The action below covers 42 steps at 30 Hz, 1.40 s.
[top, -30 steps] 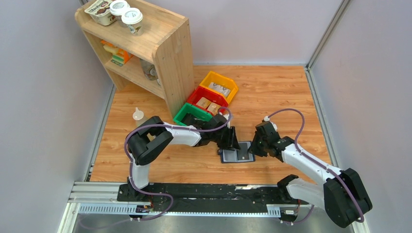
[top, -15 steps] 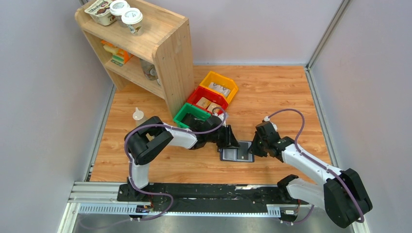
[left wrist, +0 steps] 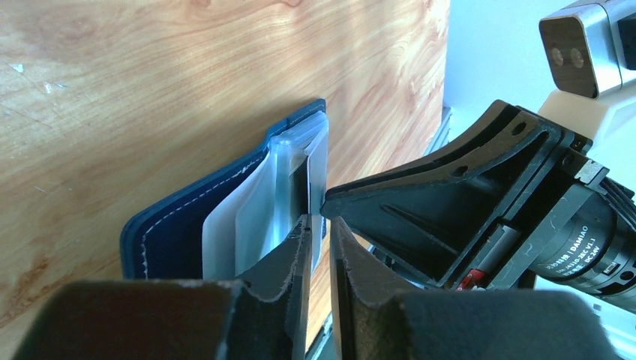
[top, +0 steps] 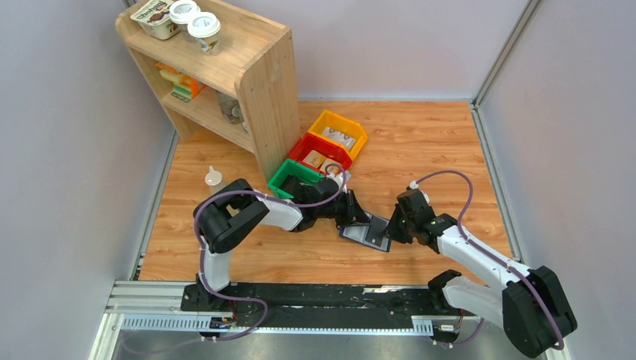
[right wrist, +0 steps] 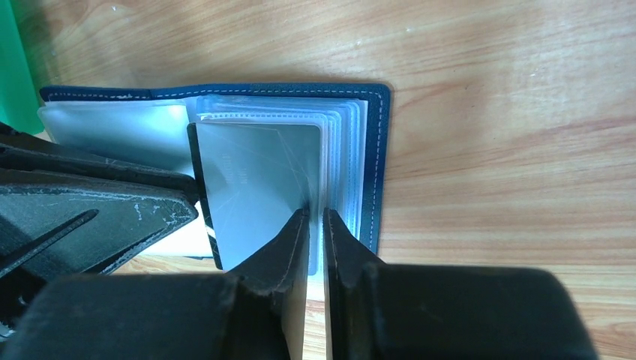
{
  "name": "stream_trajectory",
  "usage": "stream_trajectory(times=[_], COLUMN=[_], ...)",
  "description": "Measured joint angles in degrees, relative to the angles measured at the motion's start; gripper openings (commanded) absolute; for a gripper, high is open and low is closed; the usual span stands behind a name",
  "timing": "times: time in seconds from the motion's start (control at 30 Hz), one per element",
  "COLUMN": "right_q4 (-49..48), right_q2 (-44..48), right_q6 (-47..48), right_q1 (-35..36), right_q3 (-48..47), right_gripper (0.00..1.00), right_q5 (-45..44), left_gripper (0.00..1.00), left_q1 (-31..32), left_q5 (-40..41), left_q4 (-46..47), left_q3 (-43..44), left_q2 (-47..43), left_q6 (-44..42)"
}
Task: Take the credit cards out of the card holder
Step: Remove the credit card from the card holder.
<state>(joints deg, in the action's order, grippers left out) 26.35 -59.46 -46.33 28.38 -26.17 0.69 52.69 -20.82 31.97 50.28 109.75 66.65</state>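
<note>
The navy card holder (top: 371, 235) lies open on the wooden table between both grippers, turned askew. In the right wrist view its navy cover (right wrist: 379, 150) frames a stack of clear sleeves. A silvery credit card (right wrist: 255, 176) with a dark edge stands partly out of them. My right gripper (right wrist: 316, 212) is shut on the sleeve pages next to that card. My left gripper (left wrist: 321, 222) has its jaws almost together on the card's thin pale edge (left wrist: 319, 161), beside the navy cover (left wrist: 172, 232). From above, the left gripper (top: 362, 221) and right gripper (top: 388, 231) face each other across the holder.
Green (top: 295, 174), red (top: 321, 150) and yellow (top: 343, 129) bins stand in a row behind the left arm, against a wooden shelf (top: 259, 82). A small white object (top: 214, 178) lies at the left. The green bin (right wrist: 15, 60) is close to the holder's far corner.
The left jaws have closed down on the card edge. The card holder has swung from square to askew, and the right gripper has barely moved.
</note>
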Motion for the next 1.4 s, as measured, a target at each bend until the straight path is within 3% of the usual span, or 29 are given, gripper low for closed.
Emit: stream_trajectory(times=[0.2, 0.53, 0.83, 1.03, 1.2, 1.4], right_q4=[-1.0, -2.2, -4.0, -4.8, -4.2, -2.4], right_q2=[-0.2, -1.7, -2.8, -3.2, -3.3, -3.3], right_q6=[0.0, 0.0, -0.2, -0.1, 0.4, 0.9], right_q1=[-0.1, -0.3, -0.3, -0.3, -0.3, -0.3], right_q3=[0.4, 0.3, 0.3, 0.3, -0.2, -1.4], right_gripper=[0.13, 0.12, 0.10, 0.11, 0.19, 0.19], right_q5=[0.7, 1.7, 2.5, 3.0, 2.8, 2.8], left_gripper=[0.31, 0.31, 0.53, 0.53, 0.53, 0.49], left_q1=[-0.6, -1.3, -1.4, -1.3, -1.3, -1.3], left_q5=[-1.0, -1.5, 0.0, 1.5, 2.3, 2.4], left_q4=[2.0, 3.5, 0.1, -5.0, -7.7, -8.4], left_q3=[0.0, 0.0, 1.0, 1.6, 1.0, 0.1], left_q2=[1.7, 3.7, 2.9, 1.3, 0.2, -0.5], left_q6=[0.4, 0.3, -2.8, -5.3, -5.5, -5.0])
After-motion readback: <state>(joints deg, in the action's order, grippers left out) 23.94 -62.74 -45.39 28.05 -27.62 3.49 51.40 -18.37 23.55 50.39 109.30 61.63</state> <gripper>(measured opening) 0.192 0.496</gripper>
